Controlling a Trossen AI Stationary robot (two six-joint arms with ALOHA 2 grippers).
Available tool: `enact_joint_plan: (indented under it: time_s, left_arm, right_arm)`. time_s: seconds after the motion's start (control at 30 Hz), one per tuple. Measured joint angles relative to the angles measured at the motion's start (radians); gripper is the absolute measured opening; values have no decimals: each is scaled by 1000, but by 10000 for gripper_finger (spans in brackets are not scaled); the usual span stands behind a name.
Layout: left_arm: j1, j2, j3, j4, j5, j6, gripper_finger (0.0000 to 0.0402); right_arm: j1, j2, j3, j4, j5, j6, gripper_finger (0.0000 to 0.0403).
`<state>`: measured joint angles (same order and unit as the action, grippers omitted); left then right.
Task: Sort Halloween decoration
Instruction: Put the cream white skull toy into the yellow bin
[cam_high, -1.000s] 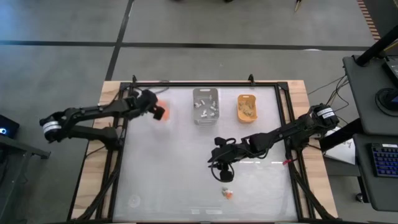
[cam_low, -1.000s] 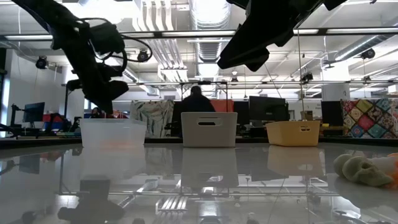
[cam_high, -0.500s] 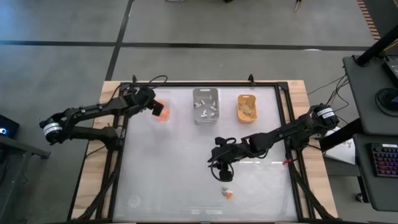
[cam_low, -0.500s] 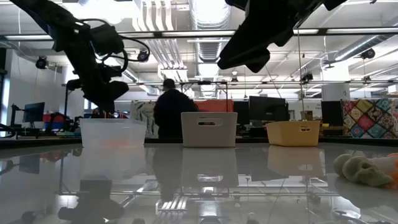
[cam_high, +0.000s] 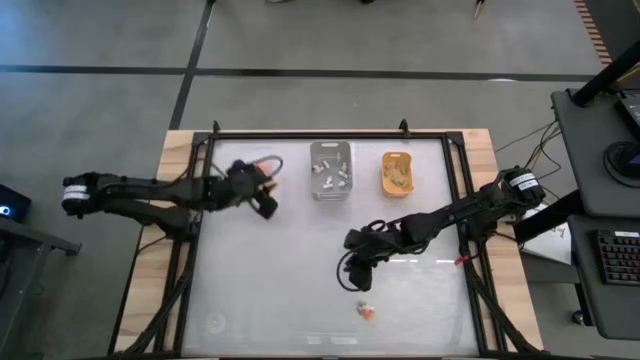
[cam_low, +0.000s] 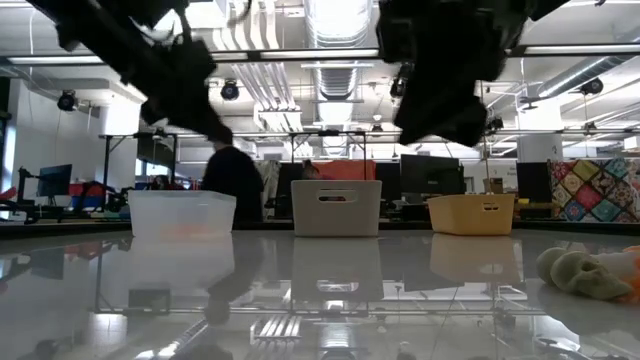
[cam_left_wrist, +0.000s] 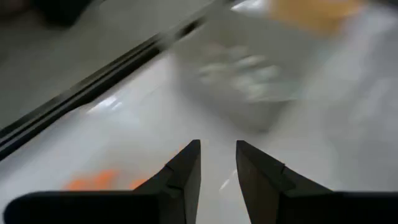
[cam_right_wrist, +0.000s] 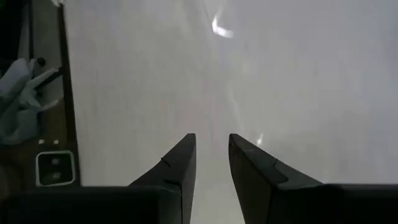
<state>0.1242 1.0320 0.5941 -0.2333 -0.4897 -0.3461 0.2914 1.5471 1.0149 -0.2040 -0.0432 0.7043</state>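
High view: left gripper (cam_high: 266, 203) beside clear tray (cam_high: 262, 172), narrowly parted, empty; right gripper (cam_high: 357, 279) over open table, also narrowly parted, empty

No text seems legible on anything here.

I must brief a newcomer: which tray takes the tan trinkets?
Find the table's far edge, where three small trays stand in a row. Take the one nearest the right arm's side: the orange-yellow tray, unlike the grey tray beside it.
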Motion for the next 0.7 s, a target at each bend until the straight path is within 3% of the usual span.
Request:
enact_joint_plan:
  time_s: [0.2, 0.37, 0.7]
  left_arm:
    - [-271, 13, 0, 171, -91, -3, 76]
    - [-423, 44, 0, 258, -208, 15, 75]
    - [-491, 113, -1, 331, -262, 24, 75]
  right_arm:
    - [53, 17, 2, -80, -66, 200, 85]
    - [105, 40, 37, -102, -89, 315, 79]
    - [150, 160, 220, -483, -89, 480, 79]
